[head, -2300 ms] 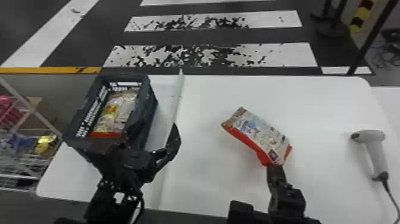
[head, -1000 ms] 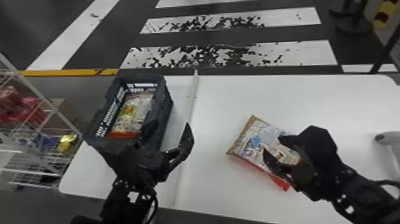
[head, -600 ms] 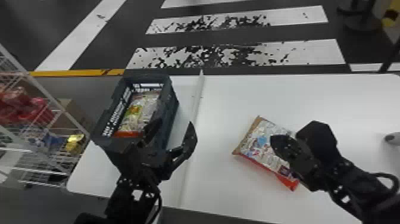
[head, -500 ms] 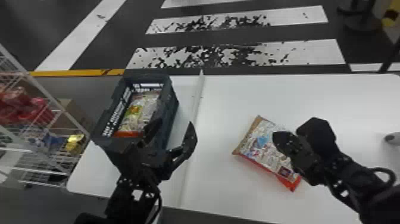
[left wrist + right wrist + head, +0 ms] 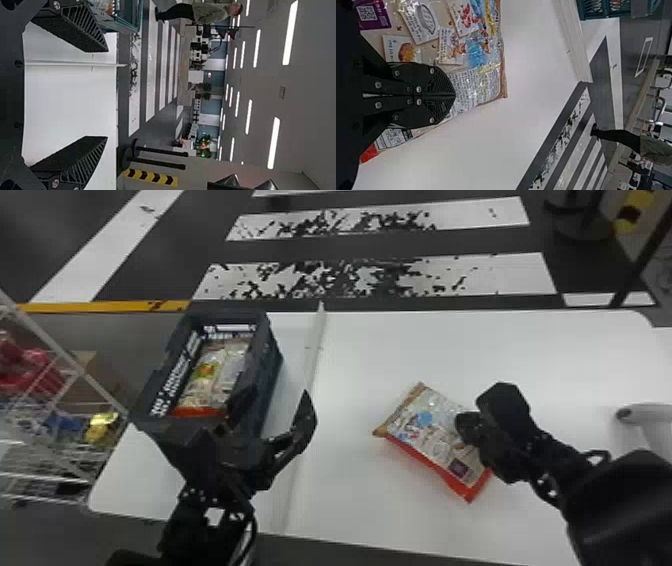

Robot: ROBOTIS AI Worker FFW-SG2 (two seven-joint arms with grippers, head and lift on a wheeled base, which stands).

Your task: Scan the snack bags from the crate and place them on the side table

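White worktop (image 5: 500, 350), bag (image 5: 425, 430) lying right of crate (image 5: 272, 360). My right tool (image 5: 455, 95) pressed together over bag, left tool (image 5: 278, 392) spread near crate. Task early, I judge: one out, scan unclear, bags (image 5: 207, 375) in crate to do.

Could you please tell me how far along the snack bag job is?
One snack bag is already out of the crate, lying on the white table. The right pincer is shut over it; whether it has been scanned, I can't tell. Bags in the crate are left to do, beside the open left pincer. The scanner lies unheld.
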